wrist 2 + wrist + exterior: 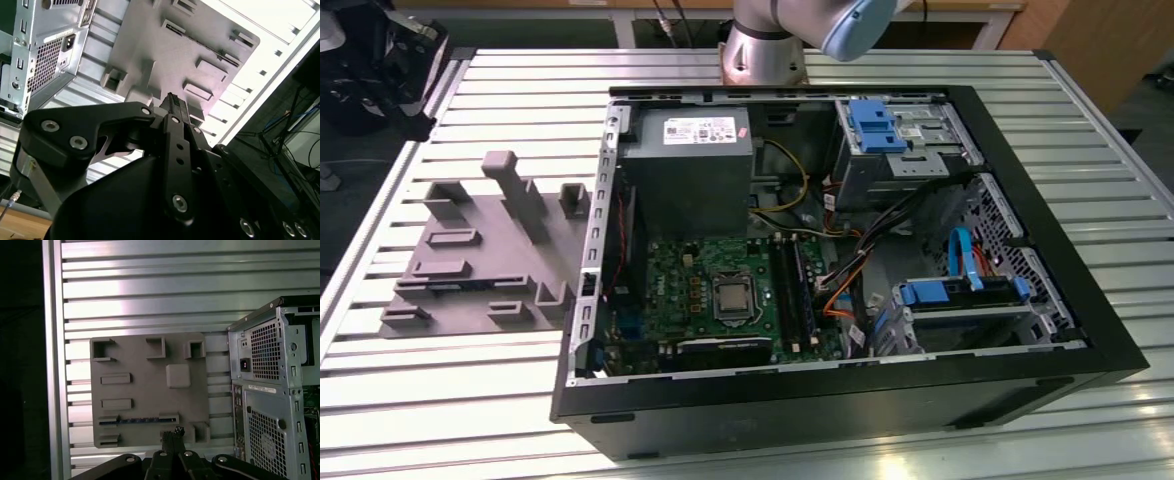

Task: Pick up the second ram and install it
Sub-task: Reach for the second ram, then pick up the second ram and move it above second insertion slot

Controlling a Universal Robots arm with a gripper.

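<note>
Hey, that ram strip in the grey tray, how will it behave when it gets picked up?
The second ram looks like a thin, flat board, so probably stiff and light. It seems held on edge between blocks of the grey tray, so it likely won't roll, but gripping its narrow edge off-centre might tilt it.

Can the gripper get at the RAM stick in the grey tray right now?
Probably yes: the second ram lies uncovered in the grey fixture tray, with the gripper aimed at the tray near it. Its jaws look shut and would need opening.
</note>
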